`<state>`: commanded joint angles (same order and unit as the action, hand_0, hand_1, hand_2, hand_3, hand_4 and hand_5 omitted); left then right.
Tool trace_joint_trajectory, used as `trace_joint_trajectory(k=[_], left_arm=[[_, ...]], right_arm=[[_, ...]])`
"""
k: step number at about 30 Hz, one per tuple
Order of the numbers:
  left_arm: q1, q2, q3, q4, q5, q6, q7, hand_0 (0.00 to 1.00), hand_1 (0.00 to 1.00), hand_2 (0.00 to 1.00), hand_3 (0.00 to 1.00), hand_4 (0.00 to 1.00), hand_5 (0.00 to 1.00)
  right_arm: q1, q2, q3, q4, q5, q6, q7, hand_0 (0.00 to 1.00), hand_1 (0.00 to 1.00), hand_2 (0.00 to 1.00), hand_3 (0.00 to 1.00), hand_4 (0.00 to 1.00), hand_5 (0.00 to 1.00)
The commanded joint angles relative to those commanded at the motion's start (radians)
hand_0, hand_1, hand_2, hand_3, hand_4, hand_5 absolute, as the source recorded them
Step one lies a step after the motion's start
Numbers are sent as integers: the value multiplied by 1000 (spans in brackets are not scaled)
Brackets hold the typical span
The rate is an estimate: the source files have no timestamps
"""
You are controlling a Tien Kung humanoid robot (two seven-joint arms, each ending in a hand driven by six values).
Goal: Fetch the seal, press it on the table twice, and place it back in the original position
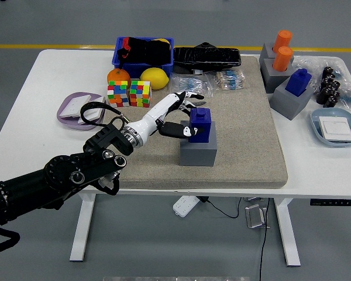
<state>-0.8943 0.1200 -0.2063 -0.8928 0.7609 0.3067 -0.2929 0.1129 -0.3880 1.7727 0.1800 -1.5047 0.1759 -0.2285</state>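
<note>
Centrally, blue seal (199, 125) seated in grey holder (198, 151), left hand (176, 115) gripping it.

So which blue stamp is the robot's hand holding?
The blue seal in the grey block mid-mat; the left hand grips it. The other blue seal sits untouched at the right.
</note>
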Motion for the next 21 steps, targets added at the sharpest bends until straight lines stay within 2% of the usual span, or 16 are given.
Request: trace_joint_trajectory(k=[21], left_arm=[[-6,-11,4,10,-1,15,-15,825,521,430,818,725,2]], right_arm=[[1,-2,-1,0,1,1,1,886,746,725,750,861,540]])
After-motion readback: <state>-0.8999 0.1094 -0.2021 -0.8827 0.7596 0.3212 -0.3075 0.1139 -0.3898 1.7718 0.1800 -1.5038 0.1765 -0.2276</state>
